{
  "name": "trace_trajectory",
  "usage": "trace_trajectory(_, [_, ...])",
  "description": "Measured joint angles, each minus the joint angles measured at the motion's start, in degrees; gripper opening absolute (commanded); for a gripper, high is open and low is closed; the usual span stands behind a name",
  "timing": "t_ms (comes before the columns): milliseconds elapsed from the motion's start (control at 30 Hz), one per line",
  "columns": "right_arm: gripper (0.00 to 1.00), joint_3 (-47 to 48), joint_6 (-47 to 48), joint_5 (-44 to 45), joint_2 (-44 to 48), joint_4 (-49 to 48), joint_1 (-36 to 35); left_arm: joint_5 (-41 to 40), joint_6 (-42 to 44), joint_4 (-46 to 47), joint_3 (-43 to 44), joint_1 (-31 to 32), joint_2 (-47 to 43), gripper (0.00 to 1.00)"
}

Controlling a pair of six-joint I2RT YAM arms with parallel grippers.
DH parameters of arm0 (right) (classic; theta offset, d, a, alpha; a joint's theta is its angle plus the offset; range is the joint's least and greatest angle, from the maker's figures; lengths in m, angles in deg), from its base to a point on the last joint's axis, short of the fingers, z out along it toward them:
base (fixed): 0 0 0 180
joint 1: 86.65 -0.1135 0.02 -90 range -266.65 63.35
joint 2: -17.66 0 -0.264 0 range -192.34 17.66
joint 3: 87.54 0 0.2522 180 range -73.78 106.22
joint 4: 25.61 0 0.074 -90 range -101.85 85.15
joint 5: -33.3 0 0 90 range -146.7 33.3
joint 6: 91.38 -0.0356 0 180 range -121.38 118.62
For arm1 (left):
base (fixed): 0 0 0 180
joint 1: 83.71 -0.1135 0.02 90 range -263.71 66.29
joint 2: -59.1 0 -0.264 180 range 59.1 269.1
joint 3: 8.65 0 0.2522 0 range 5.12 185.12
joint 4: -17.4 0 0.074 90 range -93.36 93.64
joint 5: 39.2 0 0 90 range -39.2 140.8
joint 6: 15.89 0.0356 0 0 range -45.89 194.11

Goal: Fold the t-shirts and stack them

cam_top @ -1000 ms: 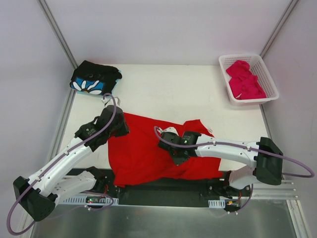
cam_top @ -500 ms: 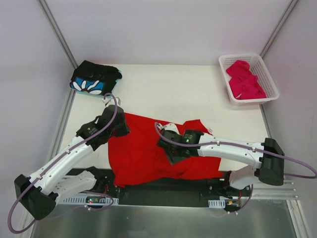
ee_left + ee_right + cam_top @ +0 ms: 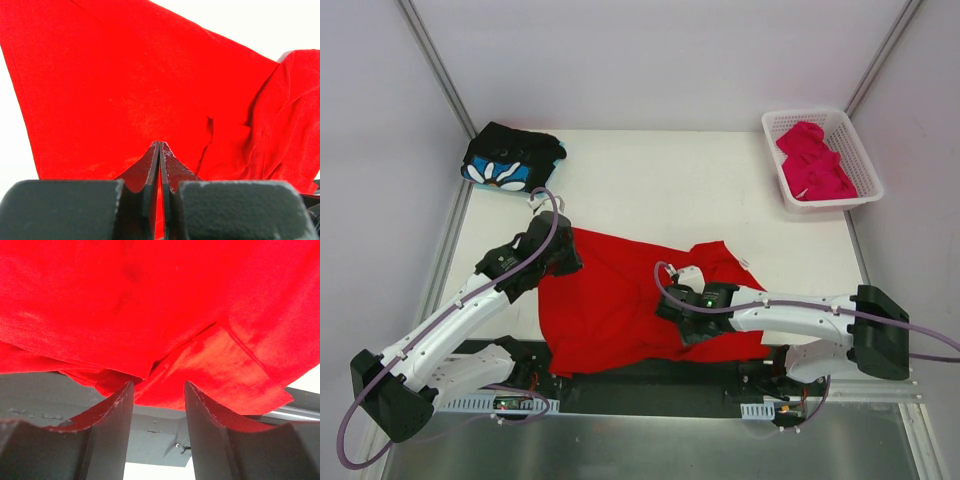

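A bright red t-shirt [image 3: 610,300] lies spread and rumpled at the table's near middle. My left gripper [image 3: 558,258] sits at its far left corner, jaws shut and empty; in the left wrist view [image 3: 159,146] the shirt [image 3: 125,85] fills the frame. My right gripper [image 3: 688,318] is open over the shirt's near right part; the right wrist view [image 3: 159,386] shows the shirt's hem [image 3: 200,365] just past the fingertips. A folded black flower-print t-shirt [image 3: 510,160] lies at the far left. A magenta-pink t-shirt [image 3: 813,160] lies bunched in the basket.
The white lattice basket [image 3: 865,165] stands at the far right corner. The black mounting rail [image 3: 650,385] runs along the near edge, also below the hem in the right wrist view [image 3: 60,390]. Bare white table [image 3: 660,185] lies beyond the red shirt.
My right gripper has moved right and toward the near edge over the red shirt. The left gripper has stayed at the shirt's corner.
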Motion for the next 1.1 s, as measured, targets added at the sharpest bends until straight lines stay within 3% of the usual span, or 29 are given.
trace_trajectory(300, [0.42, -0.07, -3.26, -0.42, -4.09, -2.80, -3.41, 0.00, 0.00, 0.00, -0.22, 0.00, 0.00, 0.02])
trace_trajectory(1100, [0.32, -0.96, -7.69, 1.40, -9.88, -3.48, -3.98, 0.04, 0.04, 0.02, -0.35, 0.00, 0.46, 0.01])
